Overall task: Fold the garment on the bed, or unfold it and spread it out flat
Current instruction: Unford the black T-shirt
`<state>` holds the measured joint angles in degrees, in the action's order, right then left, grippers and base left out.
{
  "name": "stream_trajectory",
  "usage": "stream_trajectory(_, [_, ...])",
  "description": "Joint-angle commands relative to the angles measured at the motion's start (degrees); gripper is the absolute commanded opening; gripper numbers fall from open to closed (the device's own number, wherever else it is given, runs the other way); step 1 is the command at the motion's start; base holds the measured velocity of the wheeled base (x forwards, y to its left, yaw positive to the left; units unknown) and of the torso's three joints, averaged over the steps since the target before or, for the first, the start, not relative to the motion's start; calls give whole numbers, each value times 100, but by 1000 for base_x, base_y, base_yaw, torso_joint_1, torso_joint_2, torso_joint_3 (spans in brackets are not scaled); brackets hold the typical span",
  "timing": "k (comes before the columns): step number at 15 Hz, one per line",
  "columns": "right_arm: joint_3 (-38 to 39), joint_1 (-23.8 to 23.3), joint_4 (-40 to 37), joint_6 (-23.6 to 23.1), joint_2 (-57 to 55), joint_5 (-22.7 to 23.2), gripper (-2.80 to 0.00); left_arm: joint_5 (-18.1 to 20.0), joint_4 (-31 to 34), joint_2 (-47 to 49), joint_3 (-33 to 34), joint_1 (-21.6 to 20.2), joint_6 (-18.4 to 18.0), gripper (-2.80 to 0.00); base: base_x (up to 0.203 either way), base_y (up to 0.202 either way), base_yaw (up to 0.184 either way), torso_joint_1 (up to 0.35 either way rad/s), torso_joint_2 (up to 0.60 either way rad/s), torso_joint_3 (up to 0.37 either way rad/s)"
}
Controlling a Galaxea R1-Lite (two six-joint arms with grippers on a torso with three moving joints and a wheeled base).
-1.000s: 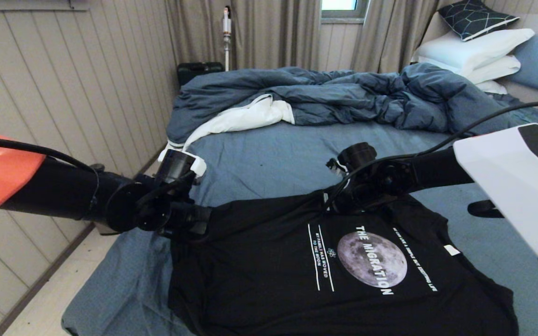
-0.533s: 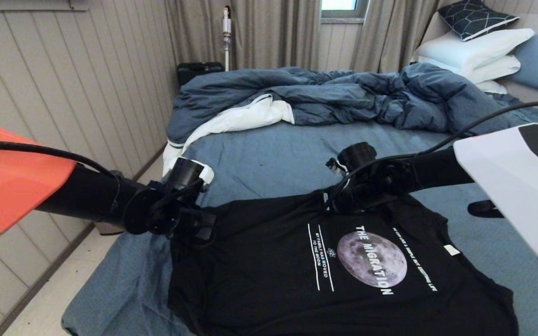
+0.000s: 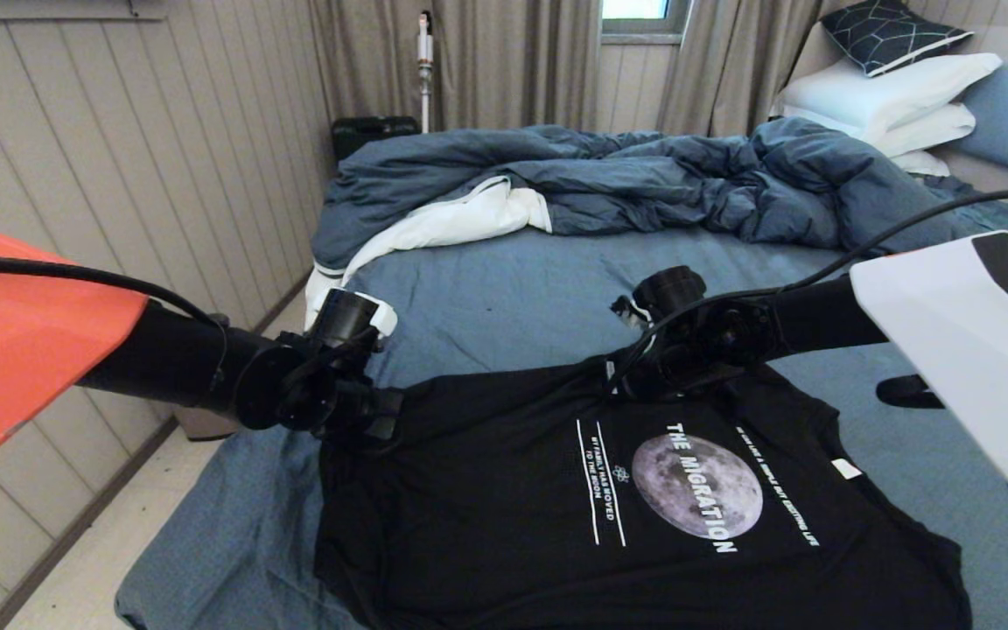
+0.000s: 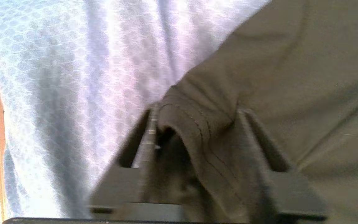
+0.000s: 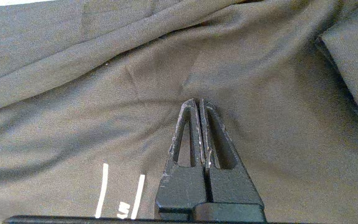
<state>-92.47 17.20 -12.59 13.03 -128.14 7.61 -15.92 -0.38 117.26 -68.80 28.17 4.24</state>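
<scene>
So you're looking at the large black short-sleeved T-shirt with the grey moon print and white "THE MIGRATION" lettering [image 3: 644,507] lying print-up across the lower middle of the head view, on the wide bed with the blue-grey sheet [image 3: 513,289], and it's filling most of the bottom half of the frame. Your left gripper [image 3: 364,418] is sitting at the shirt's far-left corner, centre-left in the head view, and in the left wrist view the left gripper [image 4: 197,137] is showing its fingers [image 4: 146,140] partway open with a stitched hem fold of the black fabric bunching up between them, so they're around the cloth, though you can't really tell how firmly it's pinching. Your right gripper [image 3: 635,385] is resting on the shirt's far edge just above the print, middle of the head view, and the right wrist view has the right gripper [image 5: 199,104] with its two black fingers [image 5: 185,133] pressing tight together, tips down on the wrinkling fabric and nothing visibly caught between them. The rumpled dark blue duvet with white lining [image 3: 609,184] is piling up across the upper middle, and the white pillows [image 3: 889,96] are stacking in the upper right.
</scene>
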Motion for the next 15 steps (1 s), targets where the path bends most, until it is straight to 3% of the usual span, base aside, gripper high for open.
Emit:
stream_trajectory(1, [0,3,-6,6,-1,13,-280,1,-6,34,-29,-5,6,-280,0,0,0,0,0,0])
stream_trajectory(7, [18,3,-6,6,-10,4,-280,7,-67,40,-477,-329,138,-280,0,0,0,0,0,0])
stream_trajectory(12, [36,20,2,6,-19,-5,-280,559,-85,417,-980,-963,428,-280,0,0,0,0,0,0])
stream_trajectory(15, [27,20,2,6,-52,-5,-280,690,-94,621,-1026,-1065,446,-280,0,0,0,0,0,0])
